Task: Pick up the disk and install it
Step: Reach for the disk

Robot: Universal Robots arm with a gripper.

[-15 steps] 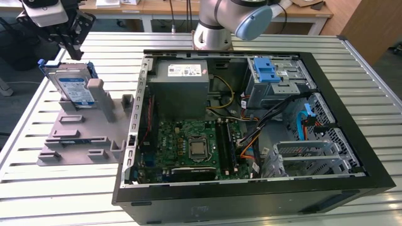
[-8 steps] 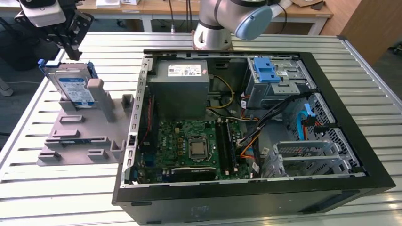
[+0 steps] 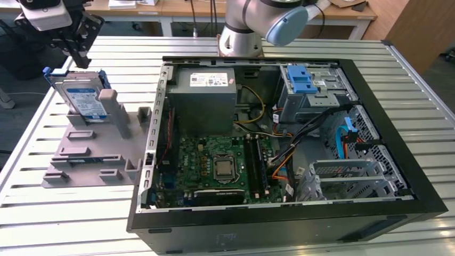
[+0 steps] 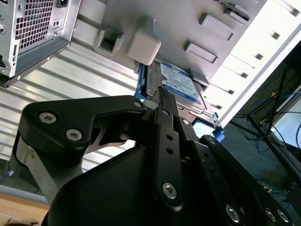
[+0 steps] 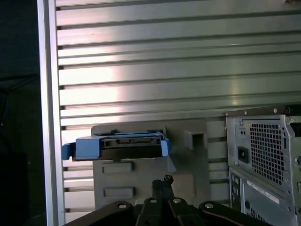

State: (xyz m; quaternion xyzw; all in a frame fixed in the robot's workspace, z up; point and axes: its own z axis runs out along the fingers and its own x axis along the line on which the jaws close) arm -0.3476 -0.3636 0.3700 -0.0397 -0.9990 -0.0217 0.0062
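Hovering over the disk with the gripper, jaws drawn together and holding nothing. Seems to be the approach stage of the pick-up, with no contact made. Leaves the disk standing on edge in a grey holder on the tabletop, just beside the open computer case, on the exterior view's left. Probably calls for spreading the jaws wider than the disk's thickness, squaring them across its blue-framed upper edge, then descending straight.
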